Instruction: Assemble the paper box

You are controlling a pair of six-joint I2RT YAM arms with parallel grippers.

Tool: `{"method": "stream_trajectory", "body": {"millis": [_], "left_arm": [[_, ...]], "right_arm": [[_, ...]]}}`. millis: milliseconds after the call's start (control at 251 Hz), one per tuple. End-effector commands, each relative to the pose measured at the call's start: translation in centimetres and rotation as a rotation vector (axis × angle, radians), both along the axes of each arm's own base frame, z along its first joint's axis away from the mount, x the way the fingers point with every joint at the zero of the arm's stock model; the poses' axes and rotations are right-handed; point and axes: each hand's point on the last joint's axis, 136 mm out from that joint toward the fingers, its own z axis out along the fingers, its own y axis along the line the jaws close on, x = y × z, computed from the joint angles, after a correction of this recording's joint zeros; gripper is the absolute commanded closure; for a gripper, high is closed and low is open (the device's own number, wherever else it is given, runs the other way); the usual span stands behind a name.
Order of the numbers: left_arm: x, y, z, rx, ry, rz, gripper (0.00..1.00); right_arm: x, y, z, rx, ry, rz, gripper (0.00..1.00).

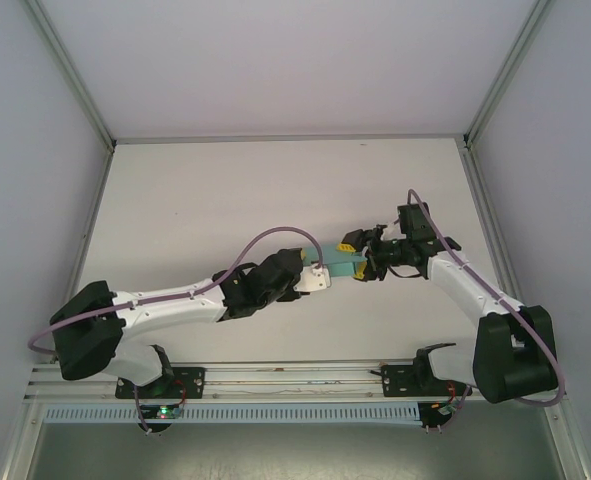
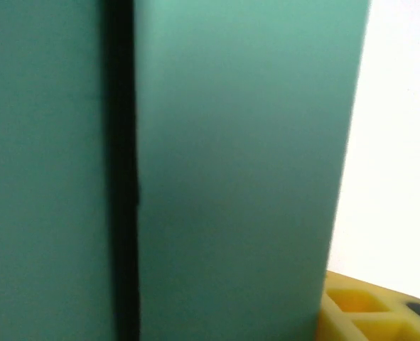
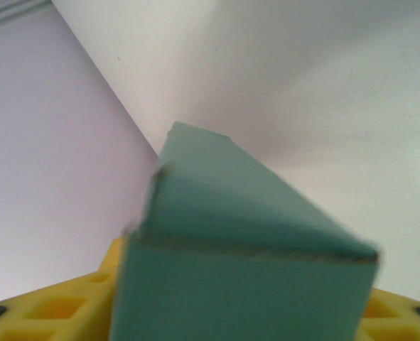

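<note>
The teal-green paper box (image 1: 341,264) hangs above the middle of the table, between the two grippers. My left gripper (image 1: 325,272) meets it from the left and my right gripper (image 1: 361,256) from the right. In the right wrist view the paper box (image 3: 245,284) sits between my yellow fingers (image 3: 53,312), its sides against both pads, with a folded edge across its top. Up close in the left wrist view, the paper box (image 2: 238,177) shows a dark seam down its left part. One yellow finger (image 2: 369,312) lies against its right edge and the other finger is hidden.
The white table (image 1: 275,200) stretches behind the grippers to a back wall and metal side rails (image 1: 93,215). A purple cable (image 1: 275,235) arches over the left arm. Both arm bases stand on the near rail (image 1: 295,372).
</note>
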Motion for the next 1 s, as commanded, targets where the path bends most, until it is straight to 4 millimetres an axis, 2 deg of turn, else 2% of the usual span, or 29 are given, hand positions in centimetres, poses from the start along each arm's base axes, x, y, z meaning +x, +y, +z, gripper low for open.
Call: {"method": "stream_trajectory", "body": {"millis": [0, 48, 56, 172, 319, 431, 479, 515, 551, 654, 718, 830, 922, 994], "left_arm": [[0.1, -0.4, 2.4, -0.086, -0.041, -0.017, 0.47], [-0.1, 0.0, 1.9, -0.072, -0.012, -0.019, 0.5], [-0.1, 0.1, 1.9, -0.072, -0.007, -0.017, 0.51], [-0.4, 2.0, 0.9, -0.031, 0.121, 0.008, 0.56], [-0.9, 4.9, -0.5, 0.027, 0.305, 0.051, 0.63], [-3.6, 6.8, -2.8, 0.101, 0.531, -0.027, 0.6], [-3.9, 7.3, -3.6, 0.112, 0.599, -0.029, 0.6], [-3.8, 7.7, -4.1, 0.118, 0.639, -0.018, 0.6], [-3.7, 7.9, -4.5, 0.128, 0.671, -0.006, 0.61], [-3.7, 8.2, -5.0, 0.156, 0.716, -0.013, 0.61], [-3.3, 8.4, -5.3, 0.162, 0.709, -0.02, 0.62], [-2.9, 8.6, -5.3, 0.171, 0.733, -0.021, 0.63], [-2.6, 8.7, -5.3, 0.184, 0.747, -0.02, 0.63], [-2.4, 8.7, -5.2, 0.191, 0.751, -0.025, 0.63]], "right_arm": [[-0.4, 0.2, 0.7, 0.003, -0.04, 0.005, 0.31], [0.4, -0.3, 1.2, -0.017, -0.098, -0.025, 0.04], [0.5, -0.3, 1.3, -0.022, -0.112, -0.031, 0.02], [3.2, -2.4, 3.2, -0.153, -0.383, -0.105, 0.01], [6.0, -6.6, 4.5, -0.434, -0.689, -0.193, 0.01], [7.7, -8.0, 6.9, -0.433, -0.905, -0.295, 0.02], [8.3, -8.1, 8.2, -0.409, -0.996, -0.309, 0.02], [8.3, -7.4, 9.3, -0.405, -1.075, -0.256, 0.01], [7.8, -5.8, 10.6, -0.38, -1.173, -0.145, 0.02], [5.2, -2.1, 11.0, -0.368, -1.325, 0.202, 0.02], [4.0, -1.1, 10.4, -0.429, -1.385, 0.363, 0.04], [2.6, 0.4, 9.1, -0.507, -1.455, 0.537, 0.07], [1.2, 2.1, 7.2, -0.528, -1.477, 0.696, 0.09], [0.8, 2.9, 5.4, -0.57, -1.447, 0.792, 0.09]]}}
